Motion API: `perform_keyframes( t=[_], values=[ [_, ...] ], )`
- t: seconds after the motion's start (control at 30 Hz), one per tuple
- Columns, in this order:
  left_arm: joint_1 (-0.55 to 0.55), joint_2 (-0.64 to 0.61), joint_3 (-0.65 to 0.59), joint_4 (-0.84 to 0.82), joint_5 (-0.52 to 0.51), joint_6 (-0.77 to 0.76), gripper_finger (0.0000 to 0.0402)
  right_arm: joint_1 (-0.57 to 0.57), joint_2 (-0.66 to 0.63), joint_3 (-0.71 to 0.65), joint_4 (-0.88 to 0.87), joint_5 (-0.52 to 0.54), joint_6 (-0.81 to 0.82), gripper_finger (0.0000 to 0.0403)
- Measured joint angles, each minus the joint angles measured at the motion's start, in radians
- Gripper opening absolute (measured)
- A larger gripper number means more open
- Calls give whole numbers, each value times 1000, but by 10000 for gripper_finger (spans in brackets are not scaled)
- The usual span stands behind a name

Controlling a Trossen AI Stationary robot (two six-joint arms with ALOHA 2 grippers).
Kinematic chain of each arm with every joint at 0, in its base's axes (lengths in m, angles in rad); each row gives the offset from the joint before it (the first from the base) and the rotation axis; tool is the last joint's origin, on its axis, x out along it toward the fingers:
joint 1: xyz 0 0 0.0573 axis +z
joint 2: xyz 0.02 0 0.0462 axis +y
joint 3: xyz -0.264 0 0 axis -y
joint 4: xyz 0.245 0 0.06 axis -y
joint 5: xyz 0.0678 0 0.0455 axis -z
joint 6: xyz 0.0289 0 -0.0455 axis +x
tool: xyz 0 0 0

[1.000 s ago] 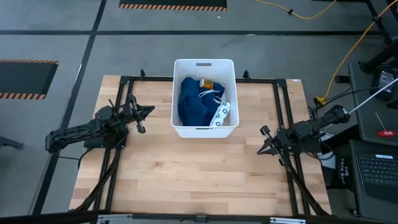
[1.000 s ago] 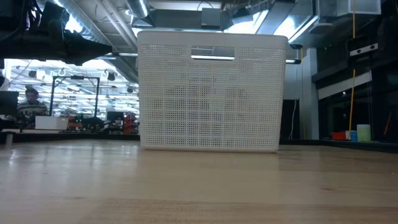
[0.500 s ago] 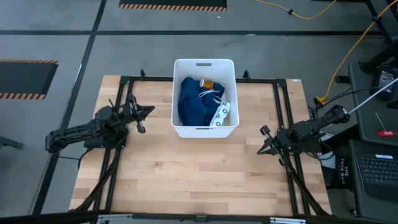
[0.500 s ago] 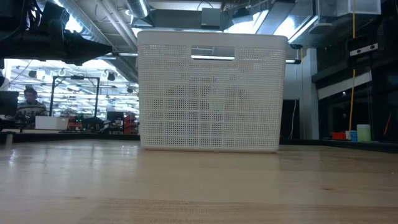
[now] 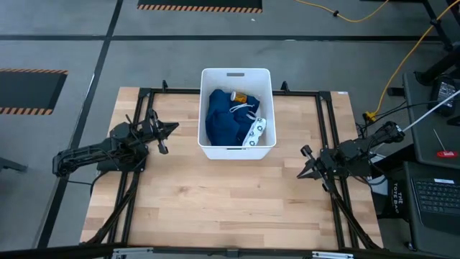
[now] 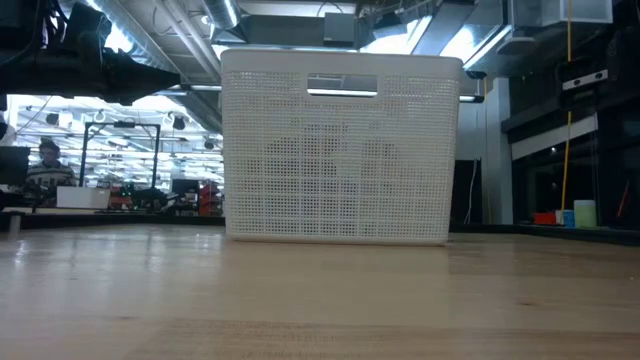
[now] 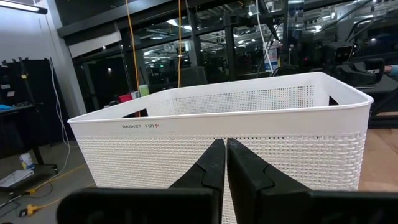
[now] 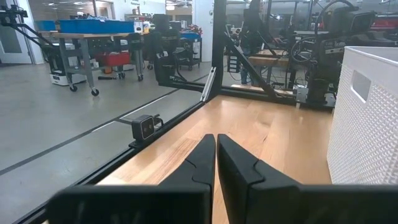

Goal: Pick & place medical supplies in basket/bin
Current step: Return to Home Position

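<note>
The white basket [image 5: 237, 150] stands at the table's far middle, with a slot handle [image 6: 342, 85] in its rim. Inside it lie the dark blue cloth garment [image 5: 224, 119], the white packet with blue rings [image 5: 254, 132] against the right wall, and the amber bottle [image 5: 238, 96] at the far end. My left gripper [image 5: 175, 128] waits shut to the left of the basket [image 7: 236, 127], its tips [image 7: 225, 146] pointing at the wall. At the table's right edge my right gripper [image 5: 301, 173] is shut too [image 8: 216, 138], pointing toward the near left.
A black metal frame [image 5: 327, 129] runs round the table's edges. Bare wooden tabletop [image 5: 230, 201] lies between the basket and the near edge. A yellow cable [image 5: 402, 65] and a keyboard [image 5: 435, 198] lie beyond the right edge. A person [image 6: 45, 165] sits far off in the room.
</note>
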Motion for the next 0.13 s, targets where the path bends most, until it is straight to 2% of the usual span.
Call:
perform_keyframes(
  t=[0.13],
  values=[
    [0, 0, 0, 0, 0, 0, 12, 0, 0, 0, 0, 0, -1, 21]
  ],
)
